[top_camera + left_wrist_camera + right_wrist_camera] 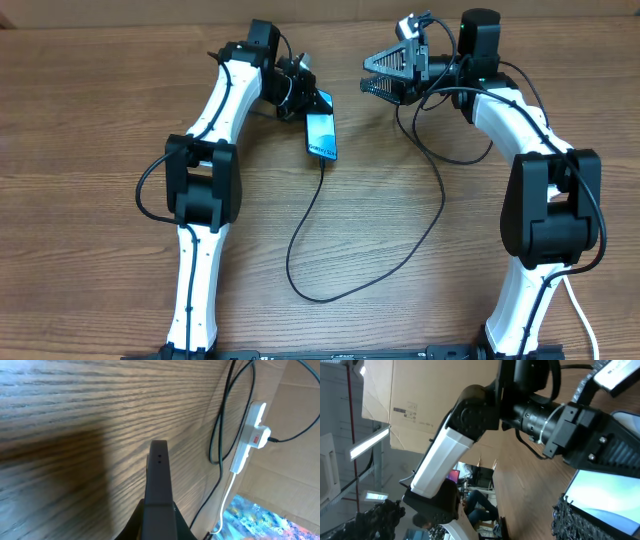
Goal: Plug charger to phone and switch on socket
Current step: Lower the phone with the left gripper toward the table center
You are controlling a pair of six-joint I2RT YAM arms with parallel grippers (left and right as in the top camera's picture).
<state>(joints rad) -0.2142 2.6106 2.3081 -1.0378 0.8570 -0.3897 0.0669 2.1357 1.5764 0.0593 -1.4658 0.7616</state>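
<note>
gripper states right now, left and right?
Left gripper: closed, holding the phone.
Right gripper: open, holding nothing.

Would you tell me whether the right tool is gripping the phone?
No, the right tool is open and empty, well apart from the phone.

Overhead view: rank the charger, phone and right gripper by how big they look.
The charger looks largest, by its long loop. Next is the right gripper, and the phone looks smallest. The gripper may be nearer the camera, so those two are unsure.
</note>
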